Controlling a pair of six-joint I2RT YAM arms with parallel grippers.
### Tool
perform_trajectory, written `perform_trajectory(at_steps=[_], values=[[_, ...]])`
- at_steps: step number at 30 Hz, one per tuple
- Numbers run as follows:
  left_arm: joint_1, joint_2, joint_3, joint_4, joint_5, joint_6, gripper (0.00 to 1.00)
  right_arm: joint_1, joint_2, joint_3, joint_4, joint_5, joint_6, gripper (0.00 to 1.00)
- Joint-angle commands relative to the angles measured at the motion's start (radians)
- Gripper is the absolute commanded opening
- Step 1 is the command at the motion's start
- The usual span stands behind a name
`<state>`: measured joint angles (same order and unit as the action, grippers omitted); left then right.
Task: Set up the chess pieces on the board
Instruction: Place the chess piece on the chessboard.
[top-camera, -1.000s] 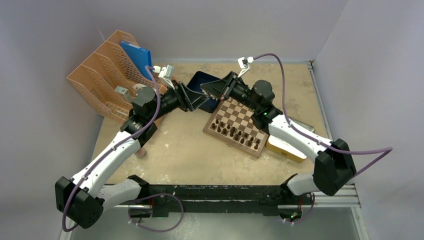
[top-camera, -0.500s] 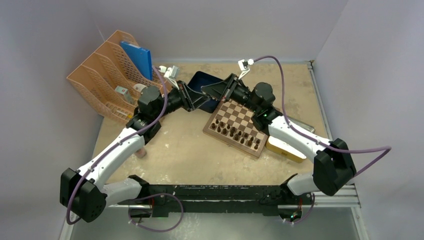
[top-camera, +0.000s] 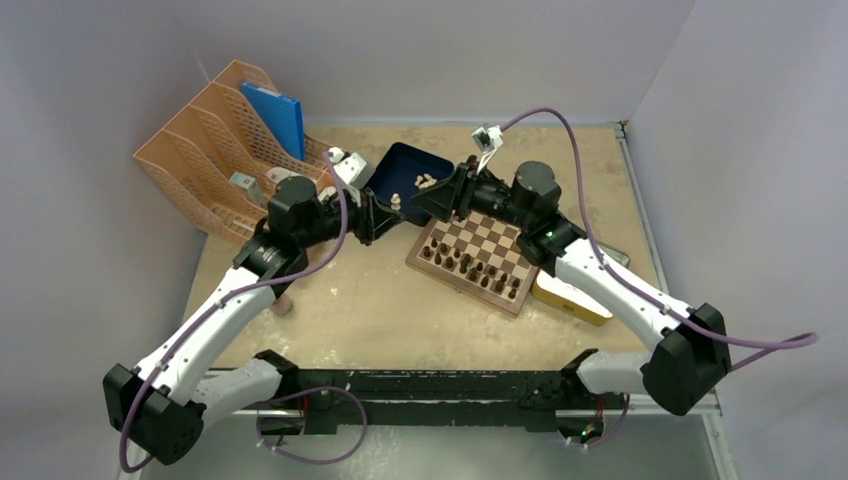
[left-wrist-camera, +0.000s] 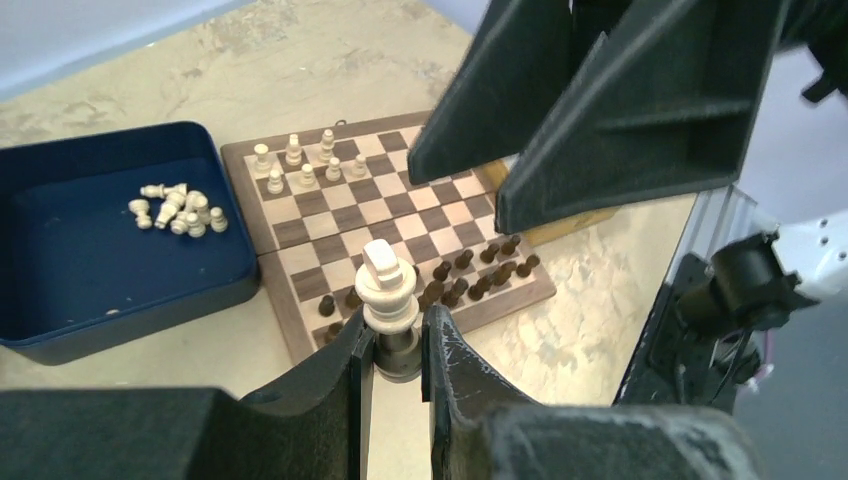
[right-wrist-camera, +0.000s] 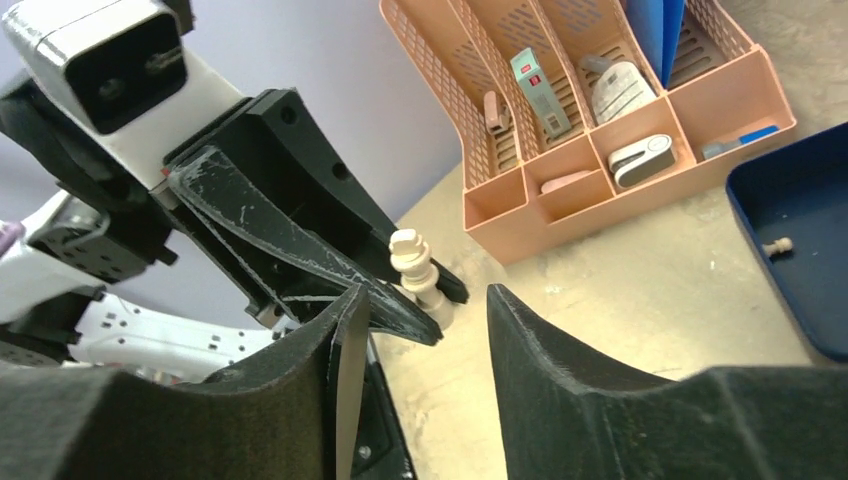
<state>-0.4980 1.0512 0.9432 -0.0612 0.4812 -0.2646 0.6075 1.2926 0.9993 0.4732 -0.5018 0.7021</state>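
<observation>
The left gripper (left-wrist-camera: 397, 345) is now clamping one pale chess piece (left-wrist-camera: 388, 290) by its base. The right gripper (right-wrist-camera: 430, 320) is spreading its jaws and releasing it. The transfer is taking place beside the board's (top-camera: 478, 250) far corner, near the blue tray (top-camera: 385, 170). Placement on the board is still pending.

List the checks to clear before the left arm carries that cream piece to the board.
1. Grip on the cream piece: ok, left fingers clamp its base and it stands upright.
2. right fingers off the piece: ok, spread apart, not touching it.
3. Path to the board: not ok, the right fingers hang over it, likely in the way.
4. Free squares beside the placed cream pieces: ok.
5. dark pieces all standing: ok.
6. loose cream pieces waiting in the blue tray: ok.
</observation>
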Motion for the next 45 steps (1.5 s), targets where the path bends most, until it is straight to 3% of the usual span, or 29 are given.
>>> perform_trajectory(at_steps=[1, 7, 11, 17, 32, 39, 45], values=[[0.003, -0.075, 0.024, -0.077, 0.056, 0.251, 0.00, -0.005, -0.041, 0.103, -0.179, -0.053, -0.207, 0.52], [0.003, -0.074, 0.029, -0.153, 0.163, 0.411, 0.00, -0.004, -0.023, 0.181, -0.328, -0.061, -0.324, 0.53], [0.003, -0.074, 0.031, -0.170, 0.196, 0.454, 0.00, -0.002, 0.006, 0.203, -0.306, -0.180, -0.330, 0.52], [0.003, -0.069, 0.030, -0.174, 0.204, 0.446, 0.00, 0.013, 0.059, 0.206, -0.288, -0.244, -0.321, 0.54], [0.003, -0.044, 0.026, -0.180, 0.199, 0.442, 0.00, 0.067, 0.096, 0.213, -0.269, -0.198, -0.297, 0.49], [0.003, -0.046, 0.036, -0.198, 0.194, 0.450, 0.00, 0.070, 0.116, 0.229, -0.293, -0.171, -0.307, 0.35], [0.003, -0.046, 0.034, -0.206, 0.193, 0.449, 0.00, 0.076, 0.136, 0.243, -0.312, -0.169, -0.323, 0.35]])
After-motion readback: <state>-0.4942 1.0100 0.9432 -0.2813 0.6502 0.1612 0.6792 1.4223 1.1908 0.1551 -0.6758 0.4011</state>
